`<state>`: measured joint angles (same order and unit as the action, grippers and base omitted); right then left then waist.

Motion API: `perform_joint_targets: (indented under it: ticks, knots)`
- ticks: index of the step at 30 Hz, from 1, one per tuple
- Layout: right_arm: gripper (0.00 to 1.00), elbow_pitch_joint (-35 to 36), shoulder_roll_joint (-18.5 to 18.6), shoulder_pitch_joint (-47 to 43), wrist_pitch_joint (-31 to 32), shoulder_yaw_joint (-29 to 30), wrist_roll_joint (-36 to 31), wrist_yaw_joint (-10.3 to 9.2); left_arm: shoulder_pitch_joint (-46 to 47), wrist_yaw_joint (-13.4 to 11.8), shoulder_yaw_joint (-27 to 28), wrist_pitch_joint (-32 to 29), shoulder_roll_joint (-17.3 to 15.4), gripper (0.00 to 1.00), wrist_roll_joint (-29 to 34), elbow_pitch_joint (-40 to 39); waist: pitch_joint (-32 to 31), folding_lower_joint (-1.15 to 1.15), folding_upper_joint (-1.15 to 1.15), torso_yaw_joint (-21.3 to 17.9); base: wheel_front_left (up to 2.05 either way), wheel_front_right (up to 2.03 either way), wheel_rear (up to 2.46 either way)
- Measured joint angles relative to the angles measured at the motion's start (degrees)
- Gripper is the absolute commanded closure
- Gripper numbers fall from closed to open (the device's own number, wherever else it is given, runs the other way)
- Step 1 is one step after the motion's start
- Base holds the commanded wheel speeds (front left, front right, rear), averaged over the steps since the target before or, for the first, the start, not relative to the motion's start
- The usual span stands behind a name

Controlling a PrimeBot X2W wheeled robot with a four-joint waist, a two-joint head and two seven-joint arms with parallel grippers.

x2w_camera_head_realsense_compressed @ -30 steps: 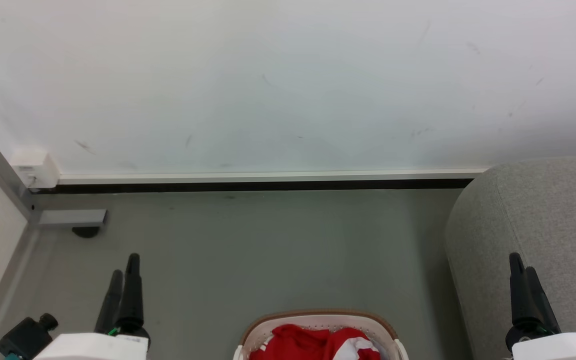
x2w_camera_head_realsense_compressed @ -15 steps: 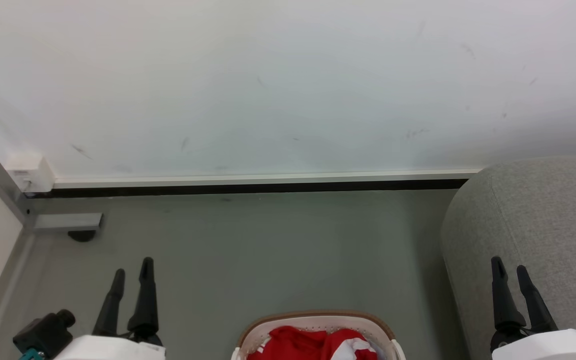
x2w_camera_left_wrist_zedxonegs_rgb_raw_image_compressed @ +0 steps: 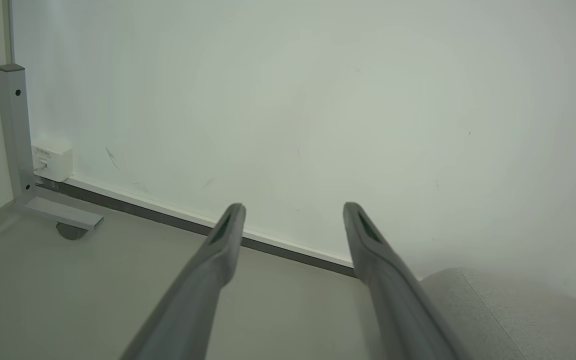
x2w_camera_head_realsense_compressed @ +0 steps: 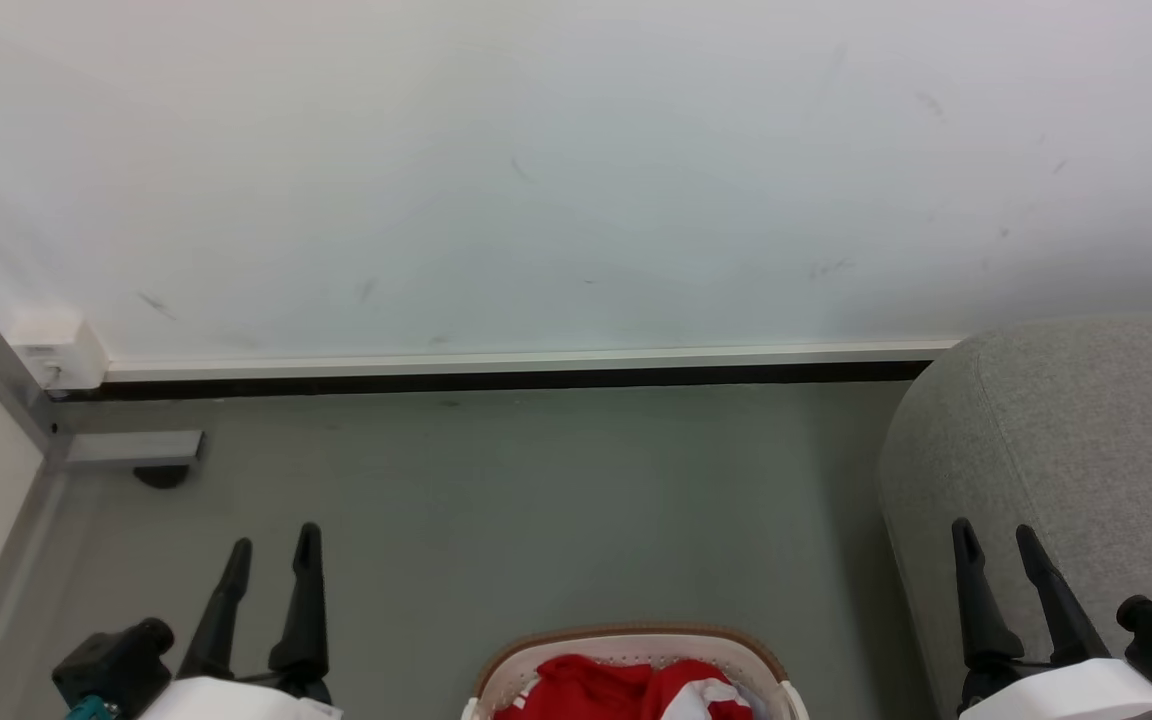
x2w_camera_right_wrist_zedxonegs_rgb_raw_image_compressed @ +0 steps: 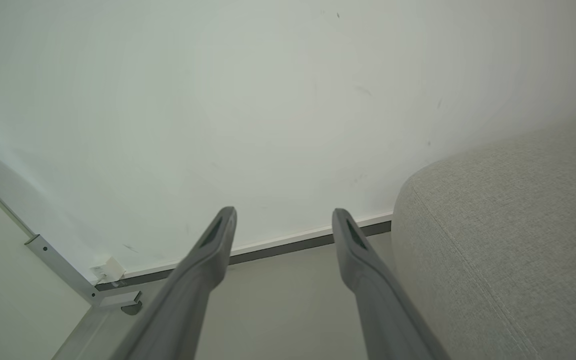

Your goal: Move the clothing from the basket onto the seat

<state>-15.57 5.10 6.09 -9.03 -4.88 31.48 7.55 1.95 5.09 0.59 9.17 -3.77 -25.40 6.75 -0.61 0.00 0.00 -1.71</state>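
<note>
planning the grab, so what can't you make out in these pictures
Basket: head view, bottom edge cuts it off; near part and depth unknown.
Clothing: head view, same edge cuts it; its full size and anything beneath are hidden.
Seat: head view, runs off the right edge; its extent is unknown.
Wall box: left wrist view, label too small to read.

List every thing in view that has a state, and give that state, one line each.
left hand, open, holding nothing
right hand, open, holding nothing
red jersey, crumpled, lying in the laundry basket
laundry basket, upright on the floor, jersey inside
grey seat, no clothing on the part in view
</note>
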Motion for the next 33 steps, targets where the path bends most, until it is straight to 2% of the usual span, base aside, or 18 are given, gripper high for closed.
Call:
perform_joint_targets:
  ticks: [20,33]
  knots:
    - [0.00,1.02,-1.15,-0.02,-1.78,-1.71,-10.35,0.00,-0.54,0.44,-0.58,2.59,-0.25,0.00,9.83,-0.05,-0.10,0.00,0.00,-0.58,0.00,0.00,0.00]
    - [0.00,1.87,-1.59,-0.11,-3.69,-1.46,-15.30,0.00,-0.53,0.90,-0.12,4.02,0.18,0.00,13.35,-1.03,-0.02,0.00,0.00,-0.78,0.00,0.00,0.00]
